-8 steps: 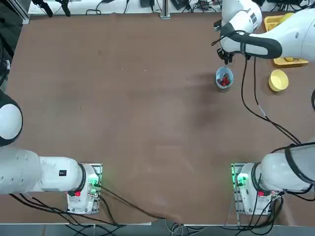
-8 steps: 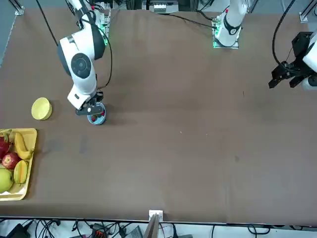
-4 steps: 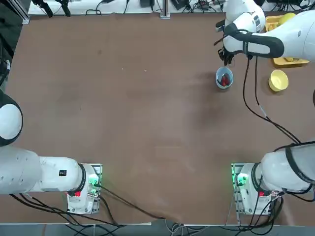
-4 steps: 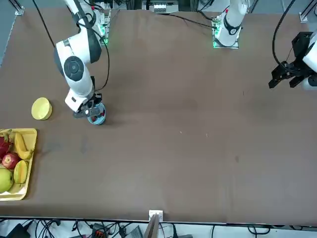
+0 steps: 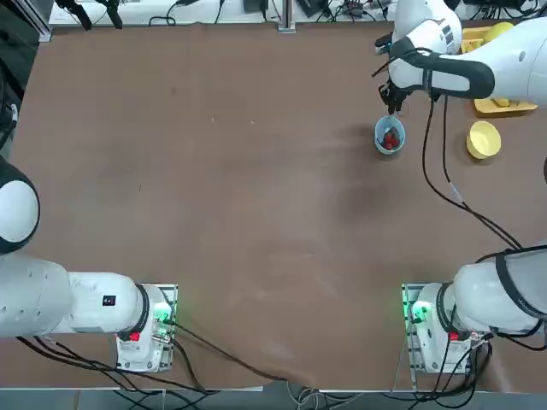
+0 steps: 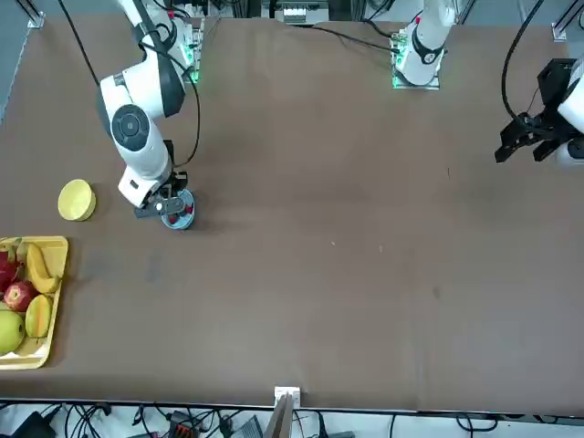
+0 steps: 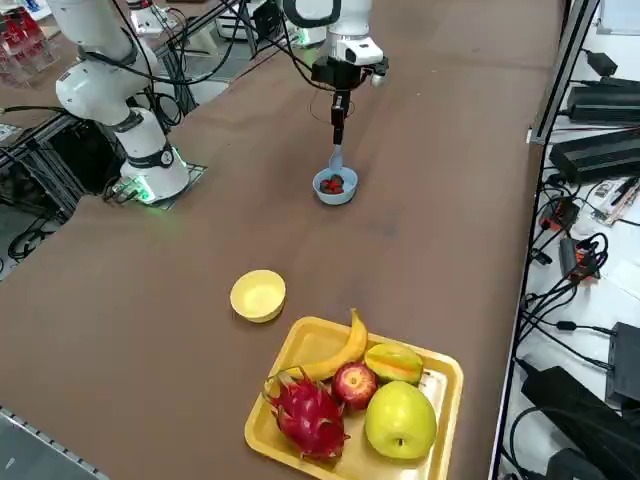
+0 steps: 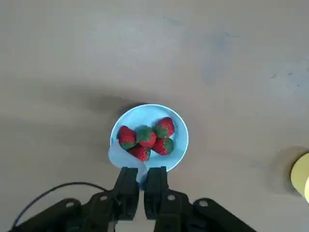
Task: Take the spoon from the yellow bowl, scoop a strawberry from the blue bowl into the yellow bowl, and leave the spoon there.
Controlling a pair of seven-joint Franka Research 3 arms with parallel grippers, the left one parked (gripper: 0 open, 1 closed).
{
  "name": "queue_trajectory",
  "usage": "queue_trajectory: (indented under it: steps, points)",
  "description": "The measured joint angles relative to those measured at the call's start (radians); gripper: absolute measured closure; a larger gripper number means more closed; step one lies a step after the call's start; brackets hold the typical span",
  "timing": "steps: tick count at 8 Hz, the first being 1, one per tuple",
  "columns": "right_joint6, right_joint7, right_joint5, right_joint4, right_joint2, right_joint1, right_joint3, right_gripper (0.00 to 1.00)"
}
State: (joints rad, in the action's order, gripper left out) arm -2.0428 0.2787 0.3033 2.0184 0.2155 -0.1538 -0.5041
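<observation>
the right gripper (image 8: 141, 186) is clamped on the spoon (image 8: 126, 157), whose bowl end hangs just beyond the fingertips, at the strawberries (image 8: 146, 137) in the blue bowl (image 8: 181, 152). from above, that bowl sits in the upper right of the frame, and the yellow bowl (image 5: 484, 140) stands apart, farther right.

Two bowls (image 7: 258, 296), one spoon (image 8: 126, 157), five strawberries (image 8: 146, 137), one tray (image 7: 446, 392), five larger fruits (image 7: 401, 420)
</observation>
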Motion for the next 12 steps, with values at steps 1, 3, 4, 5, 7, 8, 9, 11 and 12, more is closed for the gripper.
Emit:
queue_trajectory:
  steps: [1, 3, 4, 5, 7, 8, 9, 11, 12]
  points:
    - [0.000, -0.009, 0.000, 0.000, 0.000, -0.002, 0.001, 0.89]
    - [-0.001, -0.015, 0.000, 0.002, 0.004, -0.009, 0.003, 0.89]
    - [-0.010, -0.015, -0.001, 0.004, 0.006, -0.011, 0.003, 0.89]
    - [-0.022, -0.016, -0.001, 0.005, 0.007, -0.011, 0.003, 0.89]
    - [-0.045, -0.016, -0.001, 0.010, 0.010, -0.012, 0.003, 0.89]
    - [-0.058, -0.016, -0.001, 0.014, 0.012, -0.012, 0.003, 0.89]
    - [-0.069, -0.016, -0.001, 0.023, 0.013, -0.012, 0.003, 0.89]
    - [-0.080, -0.017, 0.000, 0.036, 0.013, -0.012, 0.004, 0.89]
    - [-0.081, -0.017, 0.000, 0.036, 0.013, -0.013, 0.004, 0.89]
